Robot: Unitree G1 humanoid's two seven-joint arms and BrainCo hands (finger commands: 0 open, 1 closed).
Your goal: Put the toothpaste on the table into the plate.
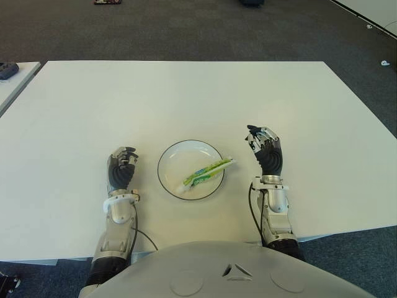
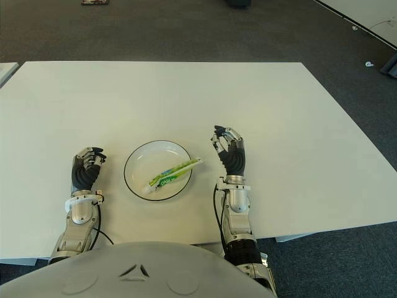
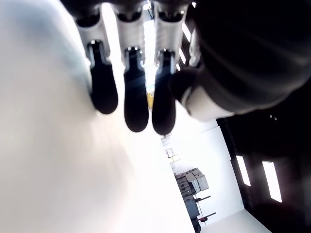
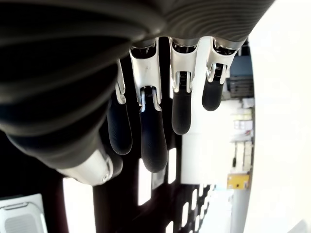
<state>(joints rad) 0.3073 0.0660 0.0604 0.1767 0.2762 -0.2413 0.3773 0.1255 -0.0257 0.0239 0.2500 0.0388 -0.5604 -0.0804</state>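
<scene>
Status: placement judged complete. Toothpaste (image 1: 206, 172), one green-and-white tube, lies flat inside the plate (image 1: 169, 159), set diagonally across it, with one end reaching to or just over the rim on the robot's right side; whether that end clears the rim cannot be told. Plate: white, dark-rimmed, round, standing on the white desk (image 1: 186, 99) near the robot's edge, between the two hands. Right hand (image 1: 264, 149): raised just beside the plate on its right, apart from the tube and touching neither tube nor plate; fingers (image 4: 154, 141) loosely bent, with gaps between them, holding nothing, as its own wrist view confirms. Left hand (image 1: 121, 167): shows on the desk side of the plate's left, near it but apart; fingers (image 3: 136, 104) curled downward side by side, nothing between them. Remaining work, as a judgement: little or none, since the tube is in the plate and no hand grips it; at most the right arm has to draw clear, and the overhanging end might call for a nudge inward if a tidy fit is wanted. Risk noted: a careless pass of the right hand could catch the tube's end near the rim.
</scene>
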